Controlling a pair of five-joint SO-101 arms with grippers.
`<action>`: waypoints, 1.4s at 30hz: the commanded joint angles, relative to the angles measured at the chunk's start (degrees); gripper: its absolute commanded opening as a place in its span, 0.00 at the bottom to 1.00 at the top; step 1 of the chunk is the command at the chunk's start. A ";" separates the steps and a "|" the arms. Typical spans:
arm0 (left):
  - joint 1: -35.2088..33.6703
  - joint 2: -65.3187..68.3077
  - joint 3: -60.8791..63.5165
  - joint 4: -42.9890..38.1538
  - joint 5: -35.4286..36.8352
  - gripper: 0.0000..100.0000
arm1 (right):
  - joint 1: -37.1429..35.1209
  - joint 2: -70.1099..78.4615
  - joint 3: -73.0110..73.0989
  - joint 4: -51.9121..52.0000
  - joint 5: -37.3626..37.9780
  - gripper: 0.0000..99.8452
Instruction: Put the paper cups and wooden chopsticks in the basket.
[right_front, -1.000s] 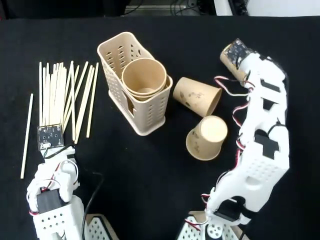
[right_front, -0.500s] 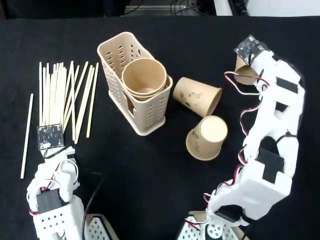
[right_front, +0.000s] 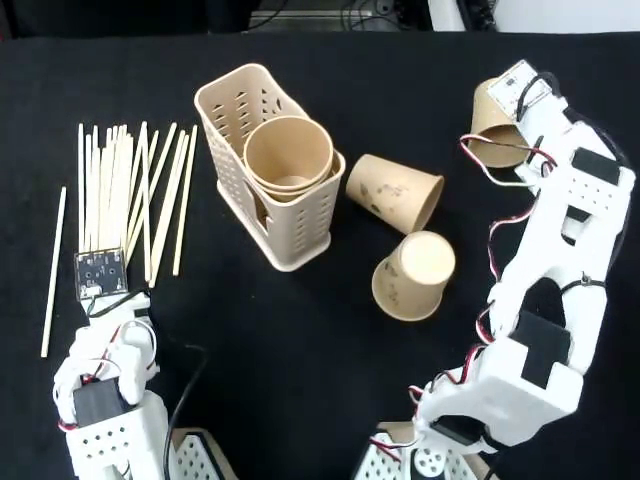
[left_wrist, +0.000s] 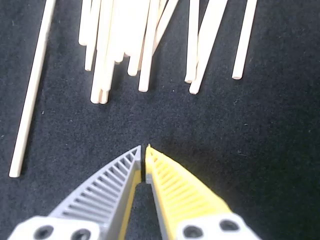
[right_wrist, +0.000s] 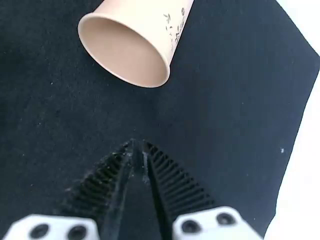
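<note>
A beige slotted basket stands mid-table with paper cups nested in it. One paper cup lies on its side to the basket's right, and another stands upside down nearer the front. A third cup lies at the far right, its mouth toward my right gripper, which is shut and empty just short of it. Wooden chopsticks lie spread at the left, and a lone chopstick lies apart. My left gripper is shut and empty, just short of their near ends.
The black tablecloth ends at a white edge close beside the right gripper. The right arm's white body stretches along the table's right side. The left arm's base sits at the front left corner.
The right arm's wrist has swung to the right, so more of the far-right cup shows; that cup seems to have shifted a little right. The left arm has stayed still.
</note>
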 joint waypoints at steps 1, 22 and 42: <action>-0.40 -0.09 1.01 0.18 0.00 0.03 | 0.00 -1.54 -0.92 -6.42 -0.62 0.11; -0.40 -0.09 1.01 0.18 0.00 0.03 | -4.04 24.84 -12.00 -26.64 1.93 0.06; -0.40 -0.09 1.01 0.18 0.00 0.03 | -2.11 -8.92 -21.41 19.60 -23.03 0.01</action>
